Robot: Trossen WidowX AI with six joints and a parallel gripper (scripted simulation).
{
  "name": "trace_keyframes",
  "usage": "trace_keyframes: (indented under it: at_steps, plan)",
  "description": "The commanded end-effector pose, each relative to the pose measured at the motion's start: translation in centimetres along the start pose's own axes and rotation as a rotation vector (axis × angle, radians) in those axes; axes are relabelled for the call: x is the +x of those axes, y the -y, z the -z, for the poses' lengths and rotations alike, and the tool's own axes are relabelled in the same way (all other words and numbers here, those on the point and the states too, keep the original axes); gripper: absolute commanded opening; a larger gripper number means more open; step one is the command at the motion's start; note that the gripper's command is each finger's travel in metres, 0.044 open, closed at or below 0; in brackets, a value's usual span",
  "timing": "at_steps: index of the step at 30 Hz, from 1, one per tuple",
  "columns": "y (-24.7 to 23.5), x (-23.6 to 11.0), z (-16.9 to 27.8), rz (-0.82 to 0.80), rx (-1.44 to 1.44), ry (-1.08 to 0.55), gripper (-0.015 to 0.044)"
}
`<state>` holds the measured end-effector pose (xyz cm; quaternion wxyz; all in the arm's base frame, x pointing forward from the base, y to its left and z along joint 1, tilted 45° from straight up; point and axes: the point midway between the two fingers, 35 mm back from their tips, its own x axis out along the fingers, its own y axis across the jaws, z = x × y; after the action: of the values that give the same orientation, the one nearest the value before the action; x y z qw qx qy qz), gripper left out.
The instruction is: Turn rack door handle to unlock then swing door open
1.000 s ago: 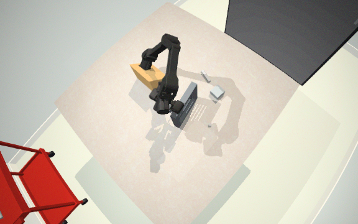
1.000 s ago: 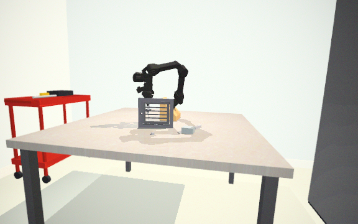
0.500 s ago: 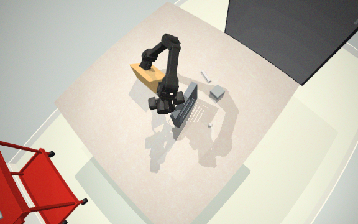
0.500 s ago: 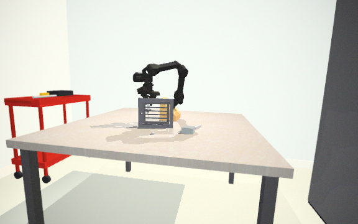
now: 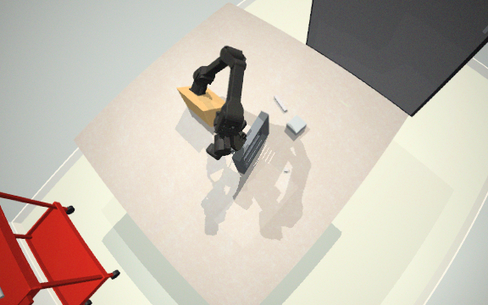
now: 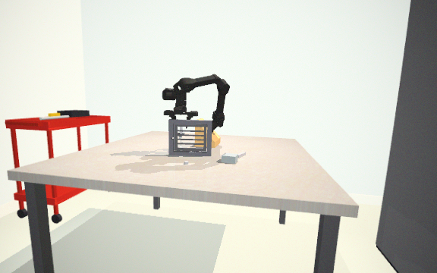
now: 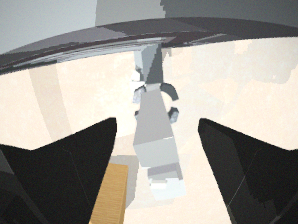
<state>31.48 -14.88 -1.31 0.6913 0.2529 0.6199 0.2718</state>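
The grey rack frame [image 5: 240,164] [image 6: 171,140] stands upright on the table. Its slatted door [image 5: 254,143] [image 6: 205,138] looks shut, in line with the frame. My gripper [image 6: 180,117] [image 7: 157,123] points down on the arm's side of the frame; its fingertips are hidden in the top view. It is open, with its black fingers wide apart. The light grey handle [image 7: 152,122] shows between and beyond the fingertips in the wrist view, with a gap on either side. Exact handle height relative to the tips is unclear.
The arm stands on an orange base [image 5: 203,102] [image 6: 216,140] [image 7: 111,195]. Beyond the frame lie a pale block [image 5: 296,124] [image 6: 229,158], a thin white bar [image 5: 280,104] and a small white piece [image 5: 286,171] [image 6: 186,162]. A red cart [image 5: 63,237] [image 6: 51,124] stands beyond the table.
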Motion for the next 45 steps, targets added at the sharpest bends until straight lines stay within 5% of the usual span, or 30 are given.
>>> trace_keyframes:
  at_steps: [1,34,45]
  plan:
    - [-0.02,0.01,-0.05,-0.001,-0.190,0.003,0.0284]
    - [-0.01,0.01,-0.06,0.002,-1.817,0.004,0.0284]
    - [-0.01,0.01,-0.06,0.002,-1.849,0.004,0.0264]
